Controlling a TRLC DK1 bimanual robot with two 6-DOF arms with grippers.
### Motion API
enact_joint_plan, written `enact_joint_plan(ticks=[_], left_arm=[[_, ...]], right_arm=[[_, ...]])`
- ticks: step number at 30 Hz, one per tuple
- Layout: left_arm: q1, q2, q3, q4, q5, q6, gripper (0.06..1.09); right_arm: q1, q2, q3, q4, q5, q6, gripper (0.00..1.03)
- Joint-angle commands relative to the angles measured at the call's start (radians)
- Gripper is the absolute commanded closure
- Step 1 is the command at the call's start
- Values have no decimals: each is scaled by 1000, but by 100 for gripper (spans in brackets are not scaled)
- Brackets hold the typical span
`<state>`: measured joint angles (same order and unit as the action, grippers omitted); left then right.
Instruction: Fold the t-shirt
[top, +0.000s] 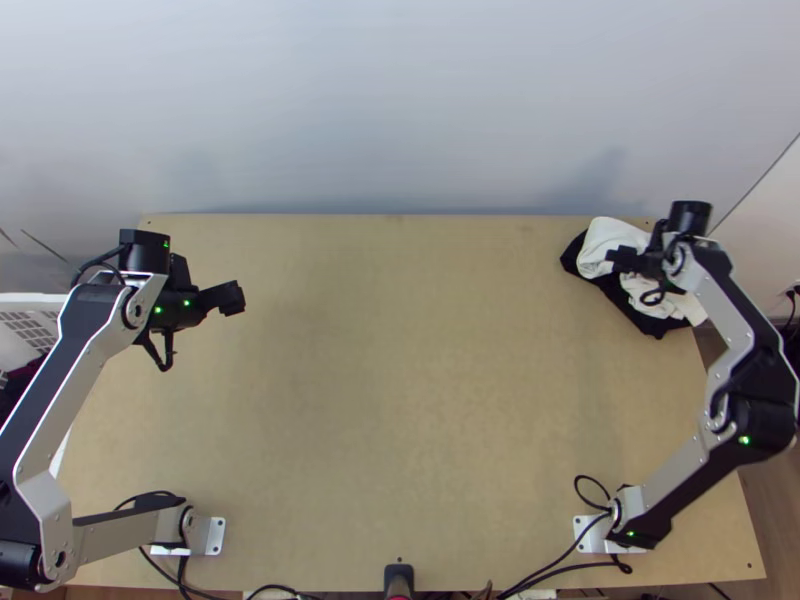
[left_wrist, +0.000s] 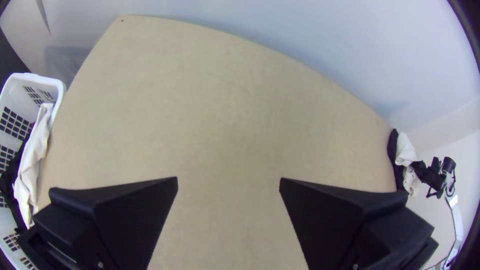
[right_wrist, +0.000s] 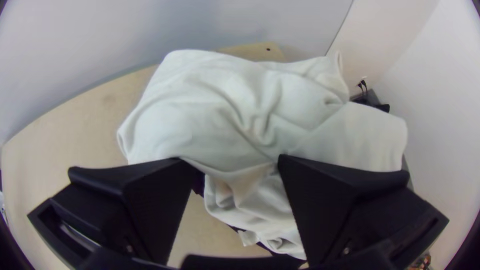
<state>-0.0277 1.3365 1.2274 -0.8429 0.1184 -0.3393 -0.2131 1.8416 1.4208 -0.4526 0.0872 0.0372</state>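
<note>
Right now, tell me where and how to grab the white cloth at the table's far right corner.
Probably best by the creased folds near the middle of the white cloth, coming from above. It lies bunched on a black cloth, so those folds should give something to pinch, and the right pincer hangs open over it.

The left end effector (top: 228, 298) and right end effector (top: 614, 260) each hold their fingers (left_wrist: 135, 212) wide apart.
</note>
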Motion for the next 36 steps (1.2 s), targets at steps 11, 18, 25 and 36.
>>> enact_joint_plan(ticks=[11,18,25,36], left_arm=[[-35,16,15,4,0,-13,10],[-32,15,17,4,-3,-13,10],[-18,1,-17,2,-3,-10,10],[-26,3,-6,5,-3,-13,10]], right_arm=[[-71,-77,184,37,-92,165,4],[-17,104,231,78,-90,178,4],[-16,179,141,91,-89,204,4],[-49,189,66,130,-87,221,4]])
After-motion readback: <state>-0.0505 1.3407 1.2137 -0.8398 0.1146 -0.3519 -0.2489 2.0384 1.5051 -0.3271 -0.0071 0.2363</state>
